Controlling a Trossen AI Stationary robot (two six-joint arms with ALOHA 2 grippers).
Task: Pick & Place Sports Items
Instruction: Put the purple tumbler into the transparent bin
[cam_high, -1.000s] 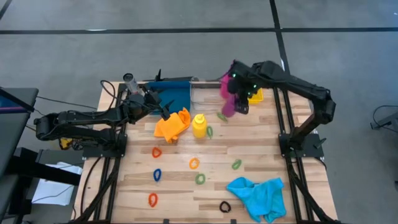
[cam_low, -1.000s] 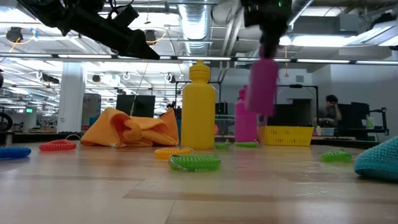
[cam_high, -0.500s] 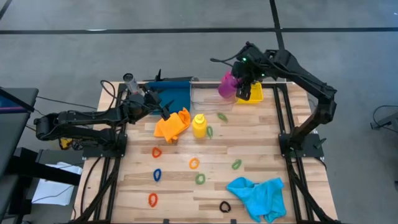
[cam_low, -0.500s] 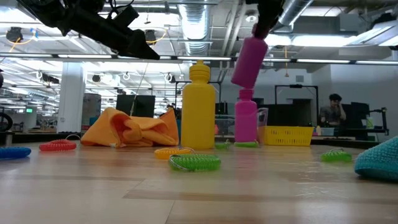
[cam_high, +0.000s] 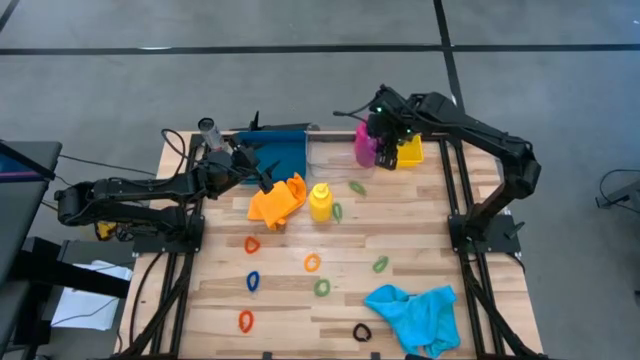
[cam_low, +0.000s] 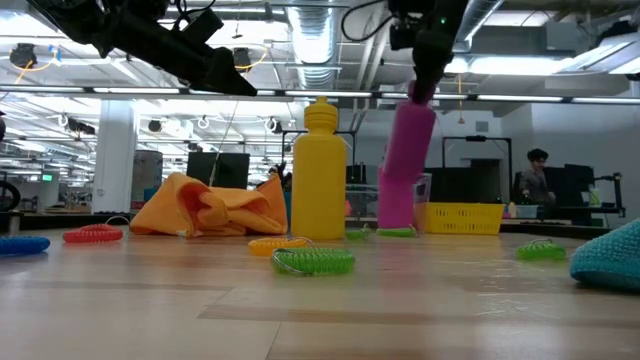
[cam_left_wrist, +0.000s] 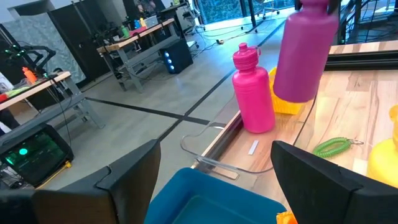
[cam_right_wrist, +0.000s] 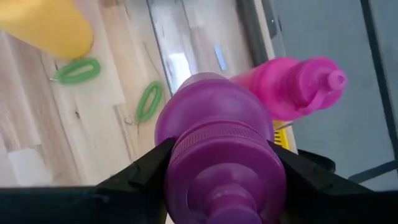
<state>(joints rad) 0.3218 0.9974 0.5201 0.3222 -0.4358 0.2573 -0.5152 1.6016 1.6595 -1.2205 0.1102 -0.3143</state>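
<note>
My right gripper (cam_high: 383, 135) is shut on the purple bottle (cam_left_wrist: 305, 56) at the table's far side, beside the magenta bottle (cam_left_wrist: 253, 90). The magenta bottle stands upright on its base in a clear tray (cam_high: 330, 150). My left gripper (cam_high: 267, 180) is open and empty, above the blue tray (cam_left_wrist: 205, 199) and next to the orange cloth (cam_high: 278, 200). The yellow bottle (cam_high: 320, 202) stands upright mid-table. Several small coloured rings lie on the wood. The cyan cloth (cam_high: 415, 315) lies near the front right. My right gripper pinches the purple bottle at its ribbed collar (cam_right_wrist: 186, 149), just below the cap at its top end, between the two fingers (cam_right_wrist: 140, 177). The fingers come from above, pointing down. The bottle hangs below them, a little tilted (cam_low: 410, 150), clear of the table.
A small yellow bin (cam_high: 410, 152) stands at the far right, just behind the held bottle. Two green rings (cam_right_wrist: 78, 70) lie near the yellow bottle. A person sits in the room beyond the table (cam_low: 535, 175).
My right gripper has carried the purple bottle toward the table's far edge. It rose and tipped the bottle on the way, then came down a little beside the magenta bottle. The bottle stays clear of the table.
</note>
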